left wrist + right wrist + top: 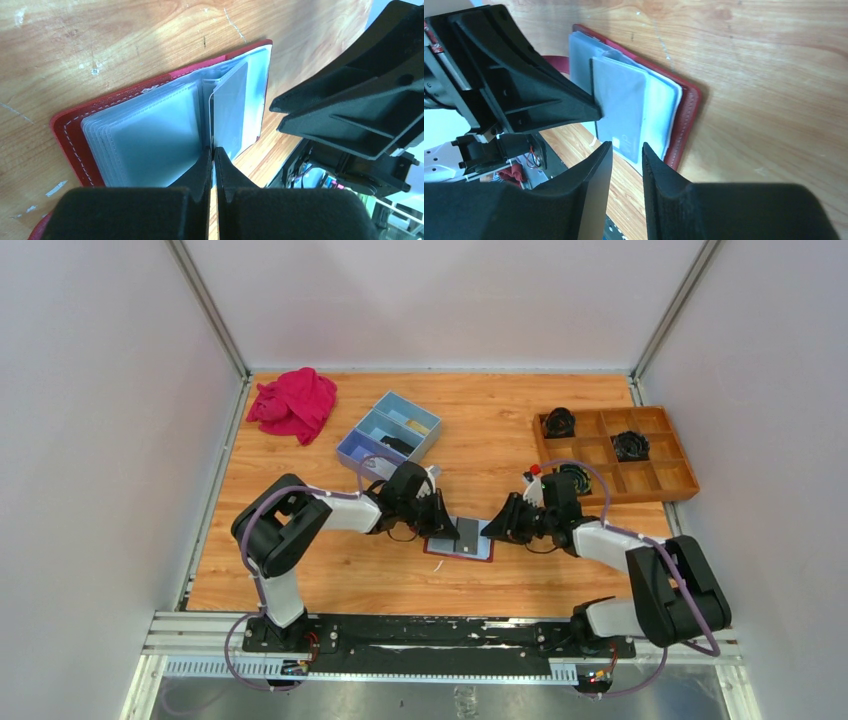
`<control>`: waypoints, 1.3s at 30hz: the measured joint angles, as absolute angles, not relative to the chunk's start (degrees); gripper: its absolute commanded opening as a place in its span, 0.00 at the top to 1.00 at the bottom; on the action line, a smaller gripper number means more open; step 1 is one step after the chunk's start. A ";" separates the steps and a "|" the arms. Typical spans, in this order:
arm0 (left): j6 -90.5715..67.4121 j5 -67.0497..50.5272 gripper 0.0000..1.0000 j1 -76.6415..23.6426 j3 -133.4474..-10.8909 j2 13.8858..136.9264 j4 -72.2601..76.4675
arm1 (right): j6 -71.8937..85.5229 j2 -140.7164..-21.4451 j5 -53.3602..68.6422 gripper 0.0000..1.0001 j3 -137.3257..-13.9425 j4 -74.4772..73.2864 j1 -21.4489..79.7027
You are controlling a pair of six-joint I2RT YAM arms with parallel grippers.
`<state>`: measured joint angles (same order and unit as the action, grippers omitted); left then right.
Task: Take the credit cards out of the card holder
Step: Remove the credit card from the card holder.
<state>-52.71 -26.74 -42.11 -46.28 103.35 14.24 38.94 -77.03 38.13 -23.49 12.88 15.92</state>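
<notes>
One table [480, 585]: wood-grain top, with your two arms bolted at its near edge.
Wooden tray [690, 483]: far right, split into compartments; you can see black round parts in three of them.
Pink cloth [295, 402]: crumpled at the far left corner.
Blue box [352, 452]: three compartments, just beyond your left arm.
Left gripper [213, 152]: fingers pressed together, tips at the middle fold of the holder's pockets; you cannot tell whether a leaf is nipped.
Right gripper [626, 150]: jaws a little apart, the card's near edge right at the gap, not clamped.
Card holder [65, 131]: dark red, lying open at the table's centre between both grippers, pale stitching along its rim, grey see-through pockets fanned.
Credit card [621, 97]: grey, lying within the holder's outline, near its middle; faint marks near its lower edge, too blurred to read.
</notes>
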 measured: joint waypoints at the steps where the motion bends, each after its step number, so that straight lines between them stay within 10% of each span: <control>1: -52.58 -26.85 1.00 -42.06 -46.33 103.35 14.22 | 38.92 -76.14 37.93 0.68 -23.51 12.84 16.43; 23: -51.03 -30.94 1.00 -42.06 -48.01 104.44 13.76 | 42.06 -80.99 36.10 0.65 -23.92 15.51 19.62; 39: -50.85 -33.52 0.92 -41.06 -48.01 106.67 14.63 | 44.38 -81.67 35.55 0.99 -21.45 20.10 19.59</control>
